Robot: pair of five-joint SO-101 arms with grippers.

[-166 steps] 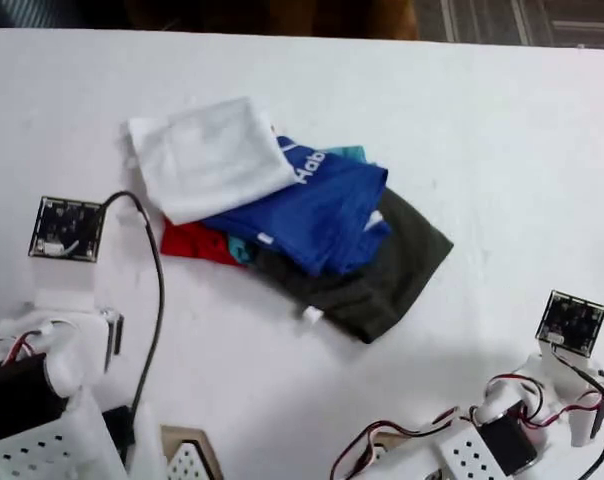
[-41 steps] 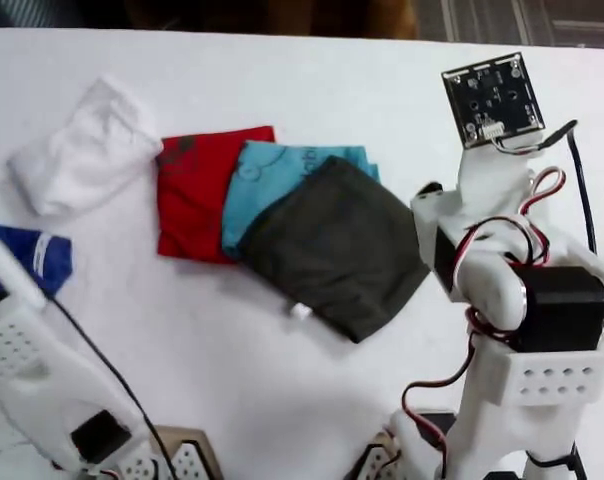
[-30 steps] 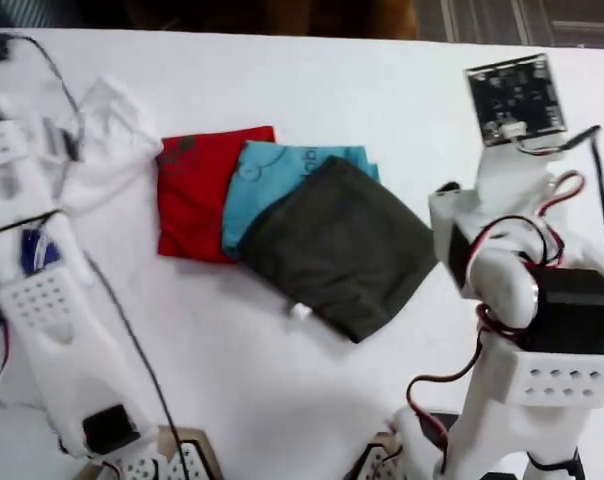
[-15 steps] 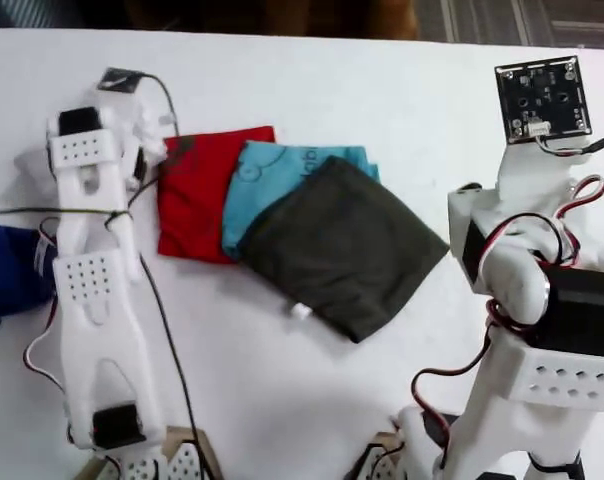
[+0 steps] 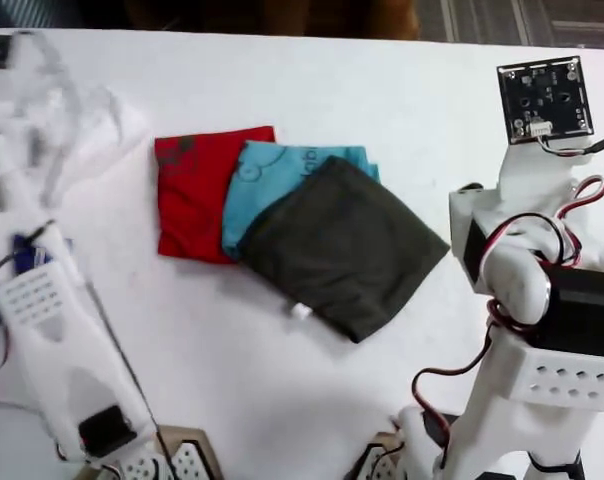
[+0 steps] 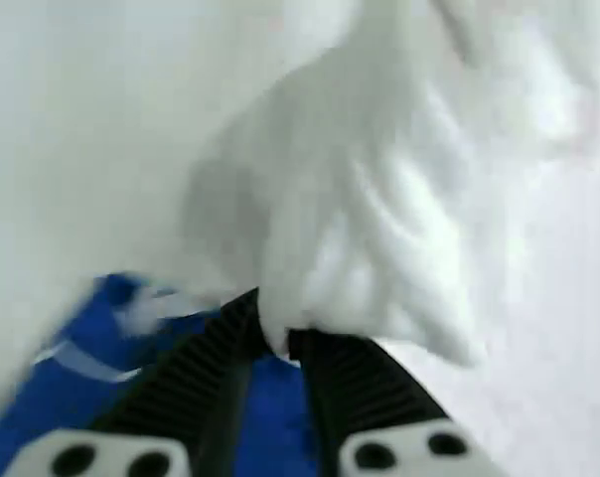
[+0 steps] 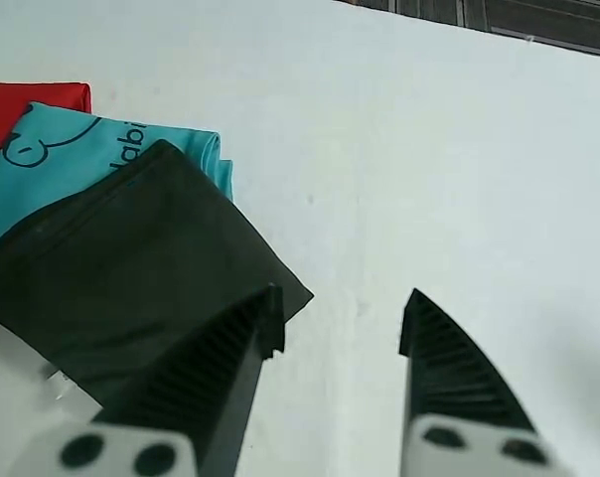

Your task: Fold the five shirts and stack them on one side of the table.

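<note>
The table (image 5: 402, 90) holds all five shirts.

Your right arm (image 5: 537, 300) stands at the right side of the table. Your left arm (image 5: 52, 340) stands at the left side.

Three folded shirts lie overlapped at the centre of the table:
- The dark shirt (image 5: 337, 245) lies on top, and is the nearest and rightmost of the three.
- The teal shirt (image 5: 282, 165) lies under the dark shirt, with its far edge and left part exposed.
- The red shirt (image 5: 192, 190) lies leftmost, with its right edge under the teal shirt.

The white shirt (image 6: 379, 219) is at the far left of the table, apart from the folded three. It is bunched and unfolded.

The blue shirt (image 6: 72, 373) lies crumpled at the left edge of the table, on the near side of the white shirt and directly below the left arm's fingers.

The left gripper (image 6: 280, 343) has its jaws clenched on a fold of the white shirt, and the cloth spreads out beyond the fingertips.

The right gripper (image 7: 342, 318) has its jaws released and spread apart. It hangs over bare table just beside the right corner of the dark shirt.
</note>
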